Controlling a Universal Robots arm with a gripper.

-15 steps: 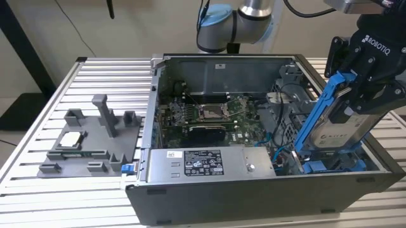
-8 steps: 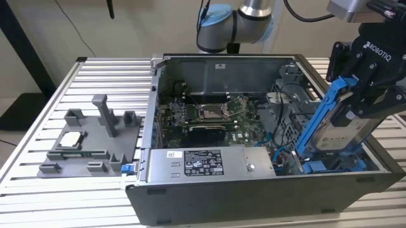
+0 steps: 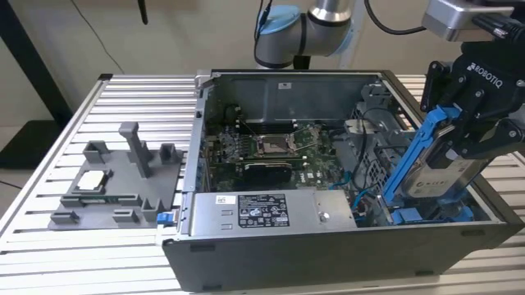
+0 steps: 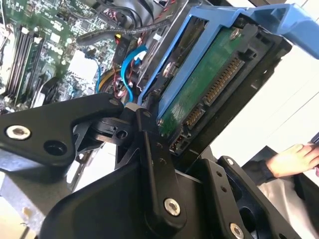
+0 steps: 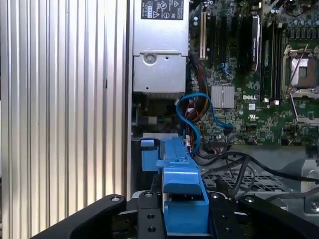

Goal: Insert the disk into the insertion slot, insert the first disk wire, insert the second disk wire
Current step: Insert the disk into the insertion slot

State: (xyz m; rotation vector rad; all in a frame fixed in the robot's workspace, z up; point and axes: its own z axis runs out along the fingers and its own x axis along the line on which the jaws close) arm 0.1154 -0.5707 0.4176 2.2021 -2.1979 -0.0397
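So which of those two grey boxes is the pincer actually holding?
The disk, clipped in a blue frame and held tilted over the case by the pincer. The other, the power-supply box, lies flat inside the case.

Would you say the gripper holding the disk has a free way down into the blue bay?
Probably yes: the gripper holds the disk tilted just over the blue bay, and the case lies open, though blue cables run close beside.
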